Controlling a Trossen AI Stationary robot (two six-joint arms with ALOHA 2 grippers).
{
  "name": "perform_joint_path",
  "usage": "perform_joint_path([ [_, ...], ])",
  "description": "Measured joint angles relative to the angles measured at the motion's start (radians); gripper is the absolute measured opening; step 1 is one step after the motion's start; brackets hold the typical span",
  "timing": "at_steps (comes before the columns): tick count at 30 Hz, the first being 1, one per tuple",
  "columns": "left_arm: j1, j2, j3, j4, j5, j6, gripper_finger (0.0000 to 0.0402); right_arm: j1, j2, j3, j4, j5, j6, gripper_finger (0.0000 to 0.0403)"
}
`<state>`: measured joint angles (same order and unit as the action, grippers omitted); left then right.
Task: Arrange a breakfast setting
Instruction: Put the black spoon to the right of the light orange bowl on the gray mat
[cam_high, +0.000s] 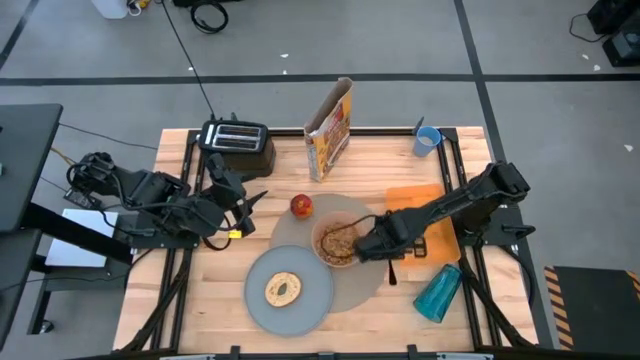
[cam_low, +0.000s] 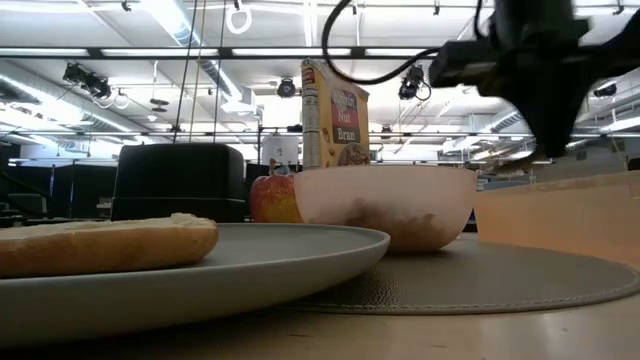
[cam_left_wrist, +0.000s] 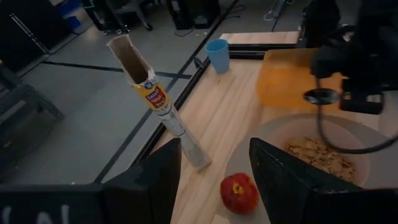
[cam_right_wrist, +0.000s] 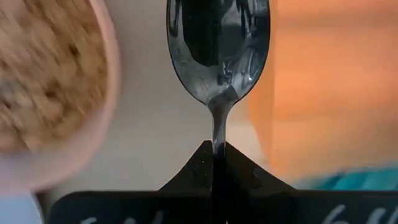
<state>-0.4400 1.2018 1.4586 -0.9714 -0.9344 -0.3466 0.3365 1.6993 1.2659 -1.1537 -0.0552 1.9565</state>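
Right end effector (cam_right_wrist: 213, 149), spoon (cam_right_wrist: 217, 46) beside bowl (cam_right_wrist: 50, 81)

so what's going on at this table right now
The right gripper is shut on the metal spoon, holding it beside the pink bowl of cereal on the placemat. The bagel sits on the grey plate. The left gripper waits open near the apple.

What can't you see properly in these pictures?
- Spoon: handle hidden between the right gripper fingers in the right wrist view.
- Bagel: cut off by the low view's edge.
- Cereal box: print too small from above.
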Motion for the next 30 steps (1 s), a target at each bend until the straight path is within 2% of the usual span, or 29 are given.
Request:
perform_joint_path([
  [5,-0.002,0.0,0.0,-0.004,0.001,-0.007,0.0197,-0.068,0.0,0.0,0.008,0.04,-0.1,0.0016],
  [12,-0.028,0.0,0.0,-0.013,0.007,-0.036,0.0197,-0.091,0.0,-0.039,0.018,0.038,-0.16,0.0016],
  [22,-0.036,0.0,0.0,-0.008,0.007,-0.062,0.0197,-0.091,0.001,-0.155,0.216,0.059,-0.202,0.0016],
  [30,-0.035,0.0,0.0,0.014,0.007,-0.062,0.0197,-0.094,0.001,-0.165,0.339,0.065,-0.249,0.0016],
])
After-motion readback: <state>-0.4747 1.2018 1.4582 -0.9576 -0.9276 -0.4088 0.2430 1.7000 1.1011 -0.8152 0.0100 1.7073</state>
